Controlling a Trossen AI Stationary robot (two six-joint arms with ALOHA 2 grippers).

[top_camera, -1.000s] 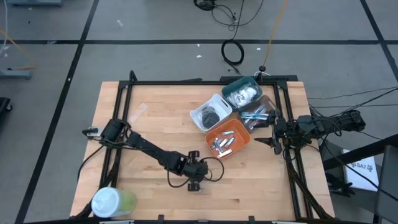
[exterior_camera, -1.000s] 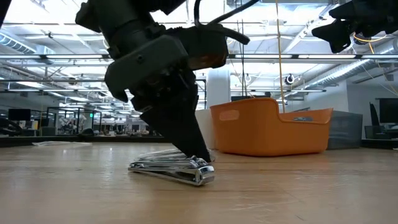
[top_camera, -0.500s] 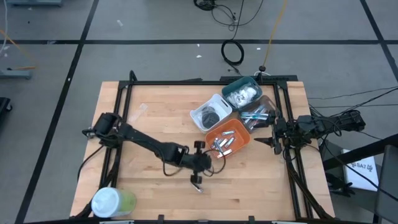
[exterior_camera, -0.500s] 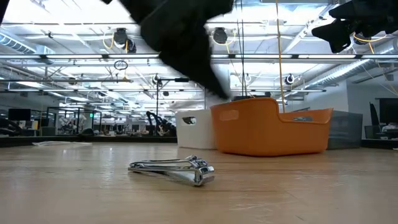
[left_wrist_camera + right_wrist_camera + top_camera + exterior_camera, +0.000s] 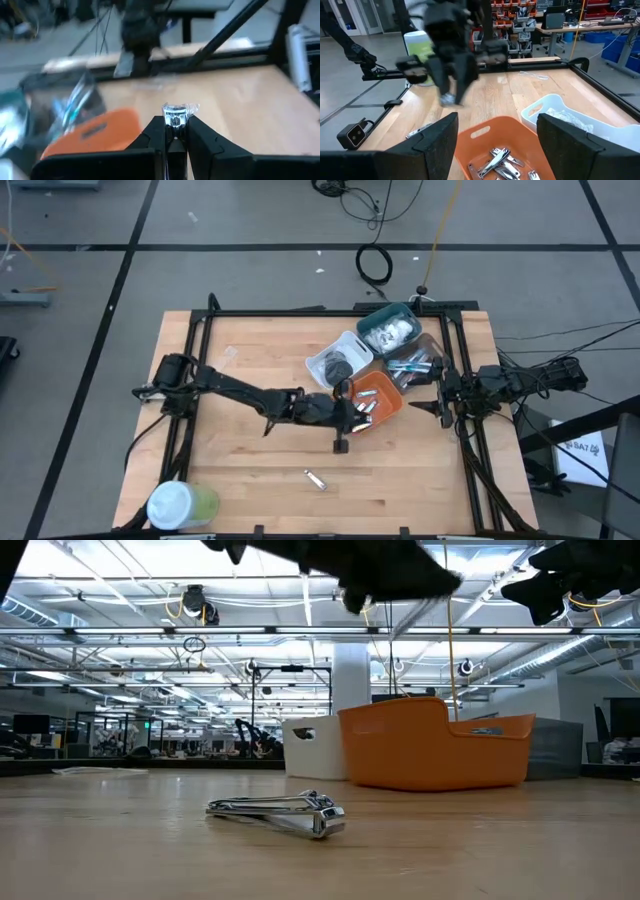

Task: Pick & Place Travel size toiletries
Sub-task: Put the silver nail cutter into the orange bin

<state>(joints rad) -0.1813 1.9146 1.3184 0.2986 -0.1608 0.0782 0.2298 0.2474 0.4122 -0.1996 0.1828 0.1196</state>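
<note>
Nail clippers (image 5: 278,814) are lying on the wooden table (image 5: 250,380), near its front edge. Your left gripper (image 5: 174,121) is hovering beside the orange bin (image 5: 372,402), clenched on a shiny nail clipper (image 5: 176,113). Your right gripper (image 5: 440,402) is waiting spread apart past the bins' right side, grasping nothing

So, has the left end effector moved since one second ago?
Yes. In the high view the left end effector went from the table's near part toward the orange bin, leaving one nail clipper behind.
</note>
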